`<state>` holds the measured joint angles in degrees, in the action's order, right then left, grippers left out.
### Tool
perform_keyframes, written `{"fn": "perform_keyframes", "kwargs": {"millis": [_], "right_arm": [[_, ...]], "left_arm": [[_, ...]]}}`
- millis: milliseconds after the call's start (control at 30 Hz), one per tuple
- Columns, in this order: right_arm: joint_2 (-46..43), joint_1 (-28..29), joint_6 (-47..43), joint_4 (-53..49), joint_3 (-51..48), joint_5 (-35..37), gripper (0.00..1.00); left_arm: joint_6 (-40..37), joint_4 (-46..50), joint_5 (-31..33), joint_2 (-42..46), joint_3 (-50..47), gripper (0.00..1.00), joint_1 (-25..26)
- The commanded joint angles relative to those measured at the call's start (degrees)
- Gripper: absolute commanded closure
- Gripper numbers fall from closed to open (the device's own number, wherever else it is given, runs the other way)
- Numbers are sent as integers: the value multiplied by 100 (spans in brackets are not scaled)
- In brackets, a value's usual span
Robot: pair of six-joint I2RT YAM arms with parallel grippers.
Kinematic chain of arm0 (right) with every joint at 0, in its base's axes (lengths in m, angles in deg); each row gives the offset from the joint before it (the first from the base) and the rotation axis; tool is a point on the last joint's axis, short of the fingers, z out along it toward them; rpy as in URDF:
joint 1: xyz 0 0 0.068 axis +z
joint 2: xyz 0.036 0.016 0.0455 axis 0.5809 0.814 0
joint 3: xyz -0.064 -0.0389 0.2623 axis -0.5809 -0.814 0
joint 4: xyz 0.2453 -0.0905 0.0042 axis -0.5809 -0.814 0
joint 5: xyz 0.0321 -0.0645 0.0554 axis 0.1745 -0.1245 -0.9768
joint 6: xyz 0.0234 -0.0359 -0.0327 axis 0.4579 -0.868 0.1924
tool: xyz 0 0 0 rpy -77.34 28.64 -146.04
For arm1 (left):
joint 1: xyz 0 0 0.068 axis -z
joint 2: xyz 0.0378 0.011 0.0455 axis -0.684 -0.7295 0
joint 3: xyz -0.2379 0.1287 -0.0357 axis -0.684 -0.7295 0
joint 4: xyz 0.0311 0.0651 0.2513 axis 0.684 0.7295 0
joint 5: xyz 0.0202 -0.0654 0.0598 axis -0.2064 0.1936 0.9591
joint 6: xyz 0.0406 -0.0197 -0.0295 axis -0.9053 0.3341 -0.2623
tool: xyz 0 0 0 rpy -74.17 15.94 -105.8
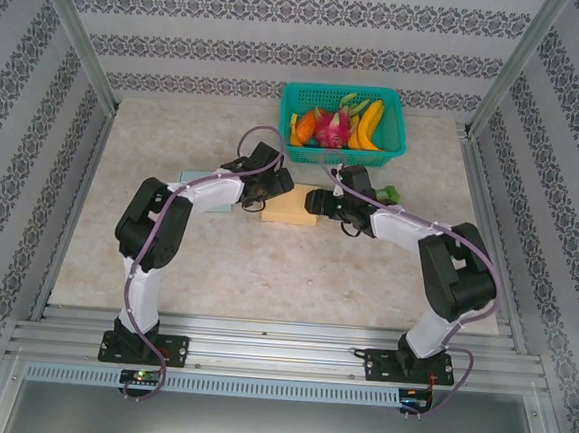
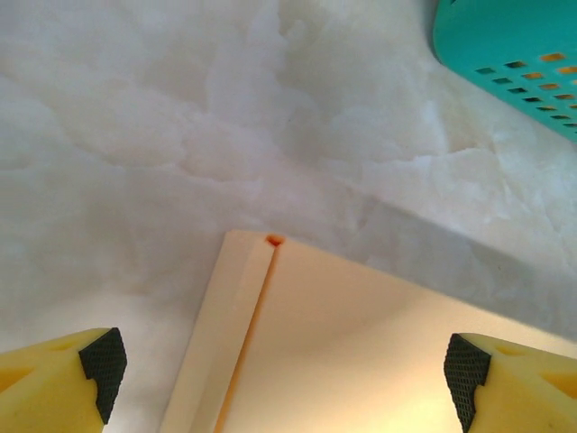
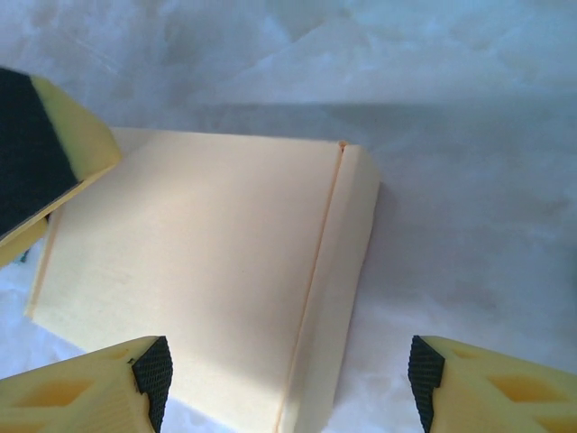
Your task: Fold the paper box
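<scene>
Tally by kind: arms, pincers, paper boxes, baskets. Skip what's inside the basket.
Arms: 2 (left arm, right arm)
Pincers: 2 (left pincer, right pincer)
Paper box: 1
Basket: 1
Total: 6

- Top view: paper box (image 1: 288,213) sits half under both wrists; you get just a tan strip btwn them; its side edges are covered.
- L wrist view: left gripper (image 2: 284,370) fingers run off the btm edge; box's near part is cut there too; basket (image 2: 514,54) is clipped by the top-rt corner.
- R wrist view: right gripper (image 3: 288,379) fingers are cut at the btm edge; box's near corner is lost there; a left gripper finger (image 3: 36,162) enters from the left edge and covers the box's left corner.
- Green item (image 1: 388,194) by the right arm: small, partly hidden; you can't ID it.
- Pale blue patch (image 1: 192,178) behind the left arm: mostly covered; can't ID.
- Fruit (image 1: 332,128): some pieces are too small to name.
</scene>
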<state>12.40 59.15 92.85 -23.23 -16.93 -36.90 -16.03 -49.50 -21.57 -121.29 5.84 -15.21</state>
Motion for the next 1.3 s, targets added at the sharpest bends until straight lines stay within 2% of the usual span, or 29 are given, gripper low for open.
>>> {"fn": "perform_keyframes", "kwargs": {"millis": [0, 200, 300, 400, 467, 533, 600, 667, 767, 867, 900, 1000, 1167, 1267], "right_arm": [[-665, -120, -341, -116, -329, 227, 28], [-1985, -273, -893, -156, -1281, 524, 23], [-2834, -390, -1102, -152, -1726, 1163, 17], [-3601, -438, -1469, 176, -2221, 2014, 4], [-3928, -455, -1836, 569, -2561, 2383, 2], [-4017, -494, -2106, 920, -2848, 2821, 2], [-4027, -576, -2186, 675, -2770, 3172, 2], [-3963, -605, -2499, 910, -2893, 3537, 2], [-3806, -745, -2746, 1657, -3279, 3769, 2], [-3508, -1033, -2789, 2693, -3815, 3444, 2], [-3380, -1123, -2782, 3065, -3932, 3285, 2], [-3092, -1324, -2750, 3216, -3769, 2881, 2], [-2792, -1643, -2766, 3520, -3708, 2507, 2], [-2728, -1777, -2778, 3765, -3765, 2379, 2]], "left_arm": [[-382, 187, 330, 866, -357, 6, -86], [-1197, -41, 763, 2612, -1633, 0, -87], [-1764, 21, 1314, 3578, -2230, 0, -86], [-2283, -308, 1859, 4601, -2987, 0, -87], [-2608, -464, 2253, 5176, -3395, 0, -91], [-2841, -426, 2763, 5712, -3705, 0, -105], [-3062, -381, 3143, 6148, -3966, 0, -105], [-3346, -693, 3419, 6589, -4421, 0, -106], [-4037, -1826, 3314, 7200, -5346, 0, -125], [-4691, -2784, 3325, 7666, -6089, 0, -211], [-4786, -3128, 3248, 7732, -6292, 0, -278], [-4972, -4124, 3018, 7487, -6818, 0, -612], [-4616, -4216, 2989, 6290, -6600, 0, -1257], [-4297, -4686, 2577, 5531, -6652, 0, -1722]]}}
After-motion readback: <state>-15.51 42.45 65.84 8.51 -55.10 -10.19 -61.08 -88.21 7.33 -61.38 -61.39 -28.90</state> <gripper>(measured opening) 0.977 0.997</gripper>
